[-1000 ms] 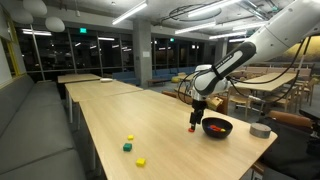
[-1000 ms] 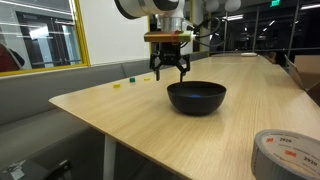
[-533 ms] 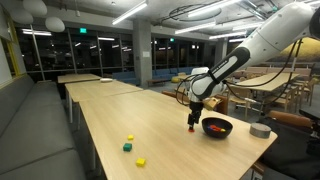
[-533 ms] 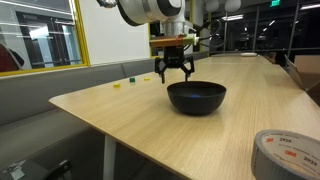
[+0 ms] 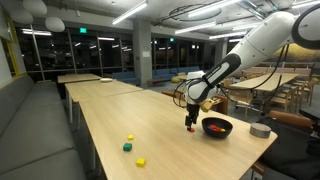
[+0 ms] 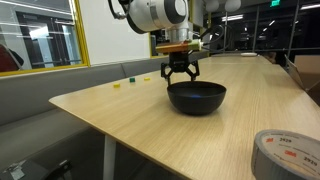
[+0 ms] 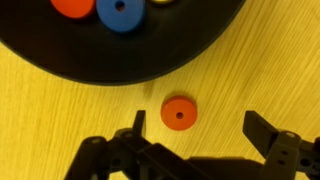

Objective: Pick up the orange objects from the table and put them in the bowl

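In the wrist view an orange disc with a small centre hole lies flat on the light wood table, just outside the rim of the black bowl. Another orange piece rests inside the bowl beside a blue piece. My gripper is open above the table, and the loose disc sits between its fingers, closer to the left finger. In both exterior views the gripper hangs low, right next to the bowl.
Two yellow pieces and a green block lie farther along the table. A grey tape roll sits near the table's end beyond the bowl. Benches and other tables stand behind.
The gripper has shifted sideways and a little lower, closer to the loose disc. It has stayed open with nothing in it.
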